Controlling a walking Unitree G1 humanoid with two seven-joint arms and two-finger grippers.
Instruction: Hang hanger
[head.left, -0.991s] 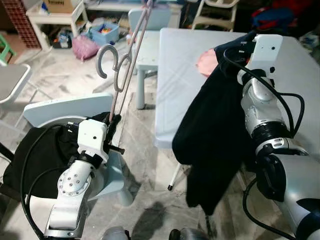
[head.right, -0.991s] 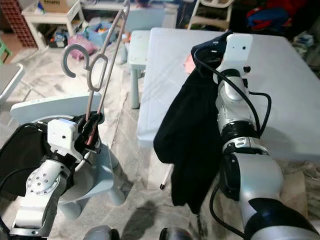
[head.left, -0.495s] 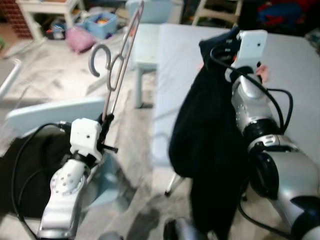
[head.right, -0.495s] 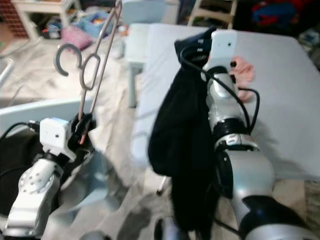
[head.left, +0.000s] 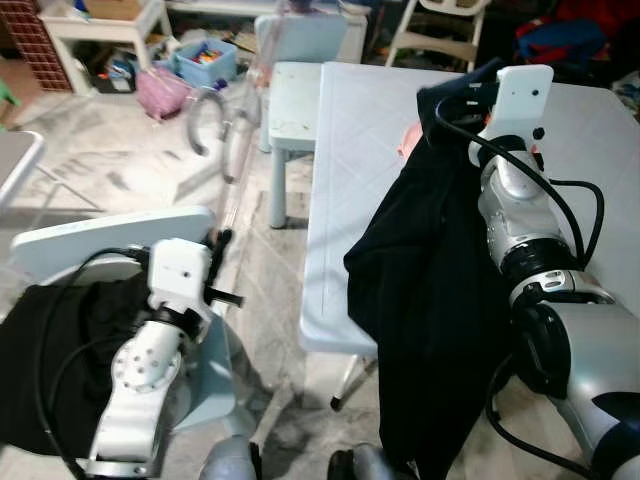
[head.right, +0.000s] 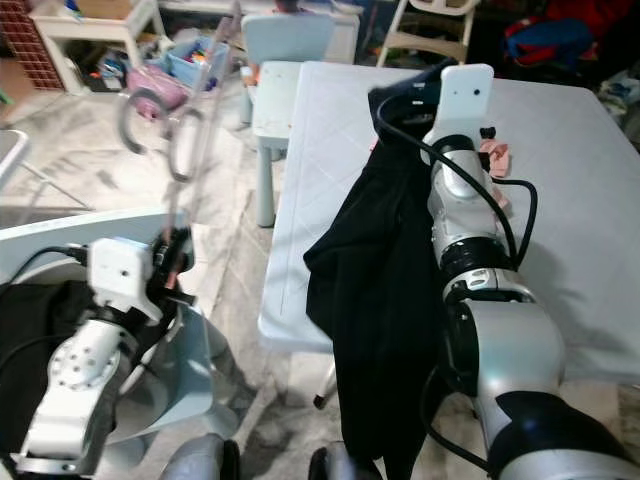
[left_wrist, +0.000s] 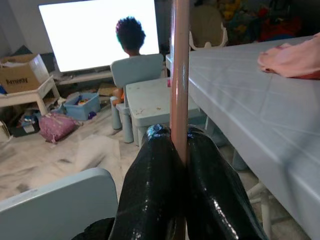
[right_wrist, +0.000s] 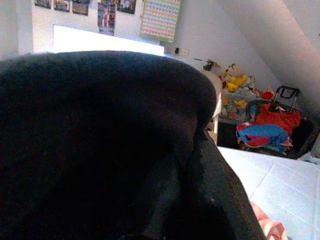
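- A large pale blue-grey table (head.left: 350, 200) is standing on the marbled floor (head.left: 120, 170), taking up the robot's right side.
- A pink cloth (head.right: 492, 160) is lying on the tabletop, partly hidden behind the robot's arm.
- A small light blue table (head.left: 292, 95) is standing on the floor just beside the big table's far corner.
- A pink bag (head.left: 160, 92) and a blue bin (head.left: 208, 60) are sitting on the floor farther back.

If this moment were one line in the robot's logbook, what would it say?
left hand: shut on hanger | right hand: holds up black garment | place: beside table
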